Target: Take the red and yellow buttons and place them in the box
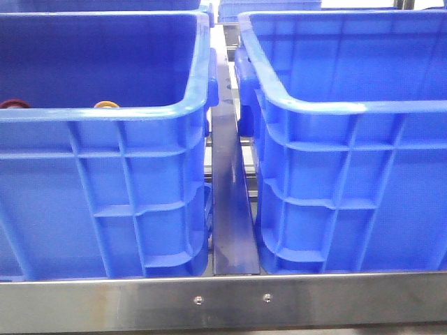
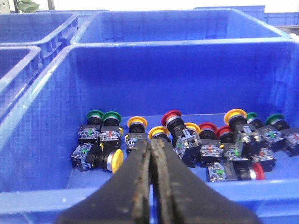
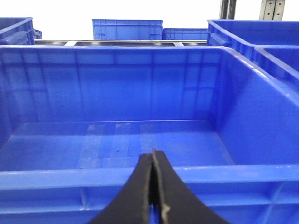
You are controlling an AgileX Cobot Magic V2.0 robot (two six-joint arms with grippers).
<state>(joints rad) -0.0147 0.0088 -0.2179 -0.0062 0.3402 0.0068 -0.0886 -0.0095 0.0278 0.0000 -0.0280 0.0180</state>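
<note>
Two alike blue crates stand side by side. The left crate (image 1: pixel 105 115) holds several push buttons. Over its rim I see only a dark red cap (image 1: pixel 14 104) and a yellow-orange cap (image 1: pixel 106 105). In the left wrist view a red button (image 2: pixel 172 116) and a yellow button (image 2: pixel 159 132) lie among the pile on the crate's floor. My left gripper (image 2: pixel 152 142) is shut and empty, held above the crate's near rim (image 2: pixel 46 198). My right gripper (image 3: pixel 153 154) is shut and empty above the near rim of the right crate (image 3: pixel 93 178), whose floor is bare. Neither gripper shows in the front view.
Green-capped buttons (image 2: pixel 95 115) and more red and yellow ones lie mixed in the left crate. A dark metal divider (image 1: pixel 230 202) runs between the crates, and a steel rail (image 1: pixel 223 300) crosses in front. More blue crates (image 2: pixel 177 25) stand behind.
</note>
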